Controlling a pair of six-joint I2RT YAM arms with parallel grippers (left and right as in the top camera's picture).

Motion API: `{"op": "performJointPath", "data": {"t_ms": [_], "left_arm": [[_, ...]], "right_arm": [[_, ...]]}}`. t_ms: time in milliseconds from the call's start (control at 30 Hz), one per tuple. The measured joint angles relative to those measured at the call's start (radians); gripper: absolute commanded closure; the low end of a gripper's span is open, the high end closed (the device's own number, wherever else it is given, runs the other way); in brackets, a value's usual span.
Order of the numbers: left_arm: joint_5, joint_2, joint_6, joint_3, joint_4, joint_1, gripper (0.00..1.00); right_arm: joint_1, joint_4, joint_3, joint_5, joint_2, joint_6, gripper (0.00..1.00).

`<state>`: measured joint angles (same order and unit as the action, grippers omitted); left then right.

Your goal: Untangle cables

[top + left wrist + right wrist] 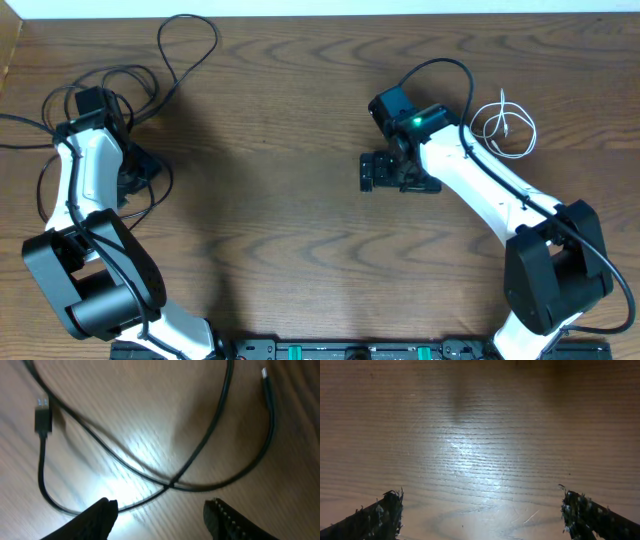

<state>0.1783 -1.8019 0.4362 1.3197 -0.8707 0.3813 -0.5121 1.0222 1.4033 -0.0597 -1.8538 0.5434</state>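
Black cables [187,16] lie in loose loops at the table's far left, around my left arm. In the left wrist view two black strands cross [172,482] on the wood, with a plug [43,417] at the left and another plug [265,376] at the top right. My left gripper [160,510] [140,165] hovers just short of the crossing, open, with only wood between its jaws; one strand runs past the left fingertip [105,509]. The white cable [503,118] is coiled at the far right. My right gripper [385,172] [482,505] stands open over bare wood.
Thicker black wires [440,65] run along both arms. The table's far edge [320,14] lies just past the top cable loop. The arm bases and a black rail [340,350] line the front edge.
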Motion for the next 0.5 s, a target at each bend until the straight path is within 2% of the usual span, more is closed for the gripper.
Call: {"op": "performJointPath", "data": {"t_ms": [200,500], "left_arm": [[-0.001,0.000,-0.079,-0.042,0.069,0.000,0.39],[-0.180,-0.041,-0.254,-0.066,0.139,0.001,0.38]], "right_arm": [[-0.005,-0.011,0.000,0.000,0.000,0.000,0.01],[-0.005,0.009,0.000,0.000,0.000,0.000,0.01]]}}
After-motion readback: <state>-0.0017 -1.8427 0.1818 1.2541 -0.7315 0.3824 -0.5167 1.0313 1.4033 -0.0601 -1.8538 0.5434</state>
